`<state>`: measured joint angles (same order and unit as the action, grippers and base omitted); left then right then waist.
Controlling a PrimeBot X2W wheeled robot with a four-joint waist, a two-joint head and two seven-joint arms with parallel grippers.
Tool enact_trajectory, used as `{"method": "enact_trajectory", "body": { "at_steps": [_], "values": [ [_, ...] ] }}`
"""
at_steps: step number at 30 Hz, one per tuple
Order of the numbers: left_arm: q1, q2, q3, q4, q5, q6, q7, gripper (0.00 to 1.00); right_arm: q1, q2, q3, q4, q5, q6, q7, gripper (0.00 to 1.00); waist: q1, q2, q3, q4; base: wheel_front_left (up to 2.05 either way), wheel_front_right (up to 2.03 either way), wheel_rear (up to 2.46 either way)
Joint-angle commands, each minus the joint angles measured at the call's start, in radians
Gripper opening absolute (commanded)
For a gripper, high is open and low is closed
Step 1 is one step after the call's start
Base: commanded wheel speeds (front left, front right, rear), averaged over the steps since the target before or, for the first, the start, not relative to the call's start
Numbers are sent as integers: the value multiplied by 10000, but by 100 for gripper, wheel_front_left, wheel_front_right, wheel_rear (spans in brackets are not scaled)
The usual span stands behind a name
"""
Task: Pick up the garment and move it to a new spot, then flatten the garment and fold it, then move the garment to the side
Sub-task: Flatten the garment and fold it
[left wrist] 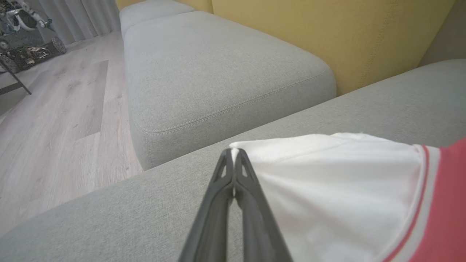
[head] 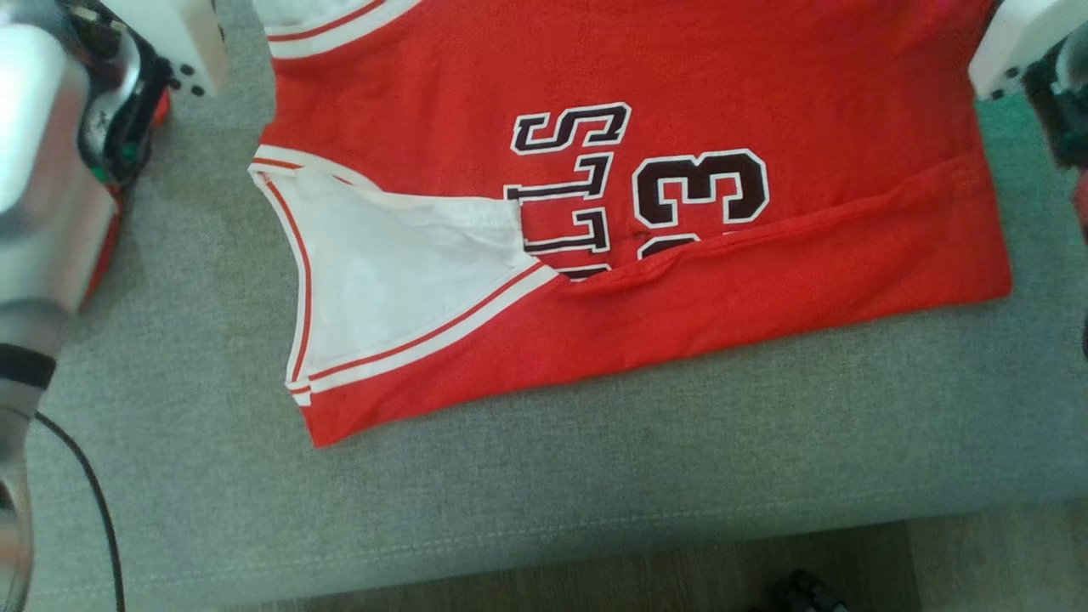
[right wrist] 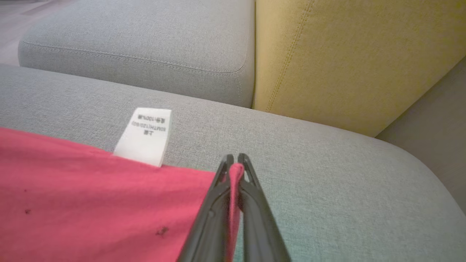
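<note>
Head view: the garment [head: 646, 170] is lying flattened on the cushion [head: 595, 459], near edge folded. Left wrist: the left gripper [left wrist: 234, 154] is pinching its white corner. Right wrist: the right gripper [right wrist: 236, 160] is pinching red hem; folding is seemingly unfinished.

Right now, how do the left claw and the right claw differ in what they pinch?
The left claw pinches the white part of the jersey; the right claw pinches its red part. Striped trim edges the cloth that the left claw holds; a white care label sticks out near the right claw. Both are shut on the jersey, above the grey cushion.
</note>
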<state>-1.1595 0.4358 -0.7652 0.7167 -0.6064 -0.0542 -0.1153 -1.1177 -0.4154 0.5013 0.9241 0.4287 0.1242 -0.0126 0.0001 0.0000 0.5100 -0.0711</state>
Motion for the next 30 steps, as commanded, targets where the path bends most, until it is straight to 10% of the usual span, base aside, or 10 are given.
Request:
{"method": "enact_trajectory", "body": {
  "at_steps": [1, 17, 30],
  "values": [
    [-397, 369, 338, -77, 108, -49, -171, 0, 58, -30, 10, -89, -36, 65, -190, 0, -1, 0, -58, 11, 0, 0, 0],
    [1164, 700, -297, -227, 92, -477, -1018, 0, 1416, -446, 1030, -182, 1089, 65, -1118, 0, -1, 0, -1013, 150, 0, 0, 0],
    [3870, 2027, -871, -3501, -47, 326, -137, 0, 3335, -1758, 2054, -1361, 2797, 65, 19, 0, -1, 0, -2214, 540, 0, 0, 0]
  ]
}}
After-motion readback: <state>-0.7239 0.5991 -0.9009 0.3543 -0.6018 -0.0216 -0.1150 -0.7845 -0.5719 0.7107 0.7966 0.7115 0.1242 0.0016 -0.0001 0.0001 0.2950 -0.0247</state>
